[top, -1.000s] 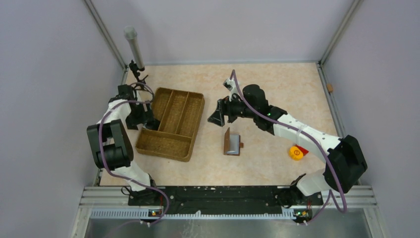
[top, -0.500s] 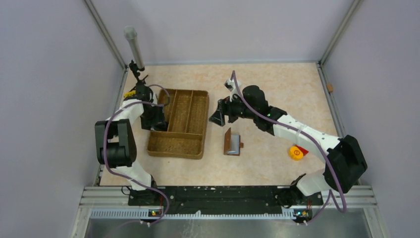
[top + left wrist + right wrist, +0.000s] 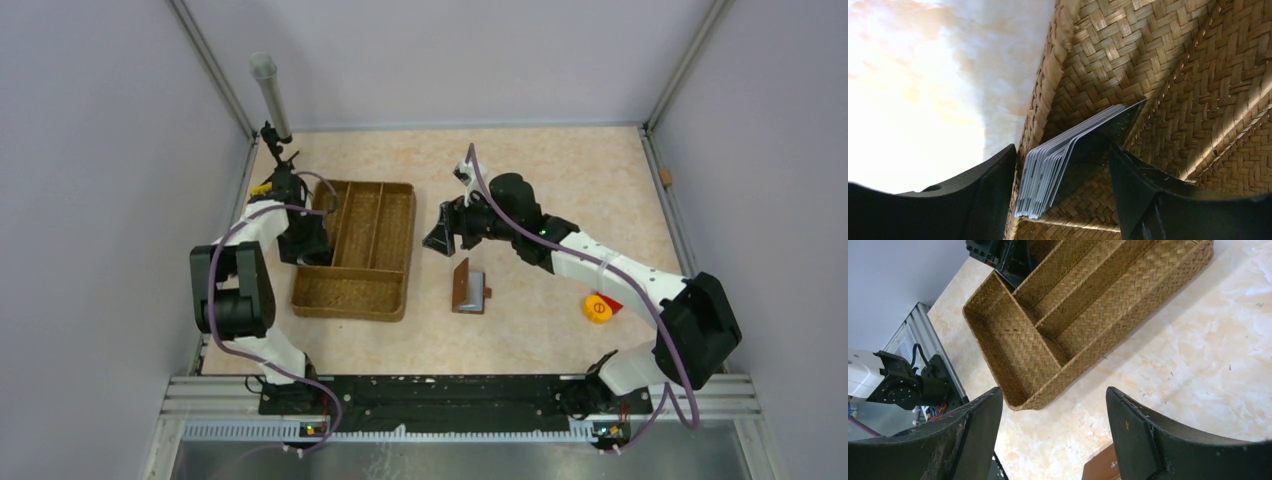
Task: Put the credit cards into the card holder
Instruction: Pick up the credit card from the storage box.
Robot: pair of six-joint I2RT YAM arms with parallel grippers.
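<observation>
left of the top view: the shallow woven brown wicker tray with compartments sits on the pale marbled table. the left end effector reaches into its left edge. the stack of thin glossy bluish-grey credit cards is fanned and leans on edge against the tray's side wall, in a corner of a compartment. in the left wrist view one finger looks to be outside that wall and the other is inside, with wall and cards between them. fingers apart; whether they press yet, cannot tell. judgement: the straddle suits cards that lean on the wall and offer no flat face to pinch from above.

centre: the right end effector hovers above the table between tray and holder, fingers spread wide, nothing between them. judgement: waiting, placed to steady the holder.

just below it in the frame: the small brown leather-like card holder is propped open, one flap upright, well apart from the cards. grey at its foot, card or lining, cannot tell.

right: a yellow block, unused.
</observation>
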